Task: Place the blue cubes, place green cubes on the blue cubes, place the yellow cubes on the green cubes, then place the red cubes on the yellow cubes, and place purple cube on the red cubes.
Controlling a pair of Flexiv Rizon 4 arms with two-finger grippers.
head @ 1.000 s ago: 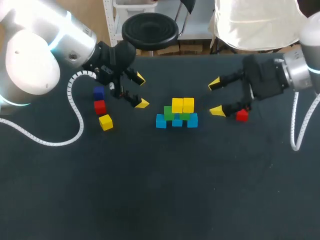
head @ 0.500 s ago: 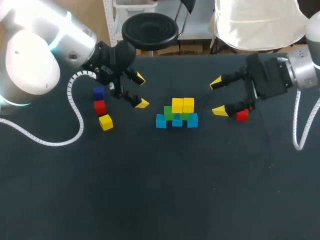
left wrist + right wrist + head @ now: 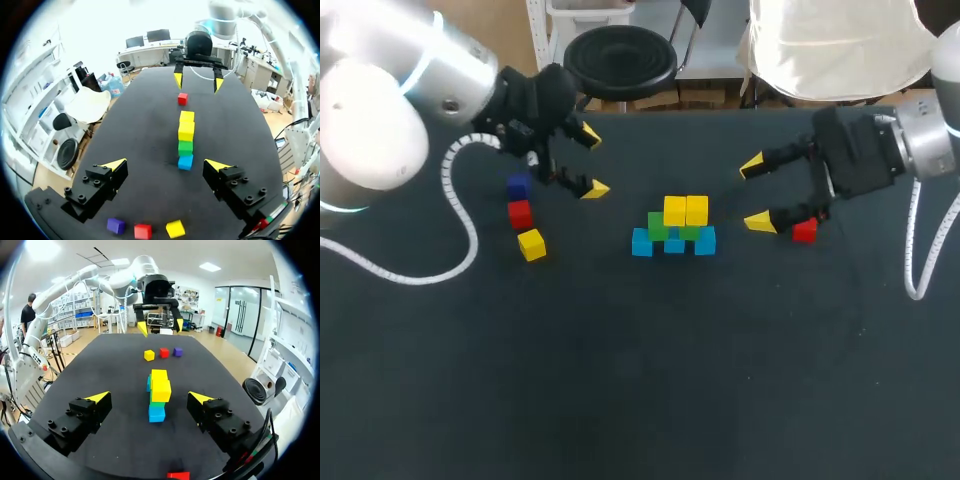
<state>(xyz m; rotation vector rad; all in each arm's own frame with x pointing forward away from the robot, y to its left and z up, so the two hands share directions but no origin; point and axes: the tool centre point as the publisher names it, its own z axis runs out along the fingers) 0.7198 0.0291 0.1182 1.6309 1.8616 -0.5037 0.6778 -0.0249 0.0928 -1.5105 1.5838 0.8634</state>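
Stack mid-desk: blue cubes at base, green cubes above, yellow cubes on top. Left of stack: purple cube, red cube, loose yellow cube (short line). Left hand left-rear of stack, fingers apart, empty. Right hand right of stack, fingers apart; second red cube just beside its finger.

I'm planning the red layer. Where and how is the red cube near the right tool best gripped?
Take the red cube on two opposite side faces, coming straight down from above: it lies flat on the table, alone, with every side free. The open right tool has its tips beyond the cube, so it probably must draw back first.
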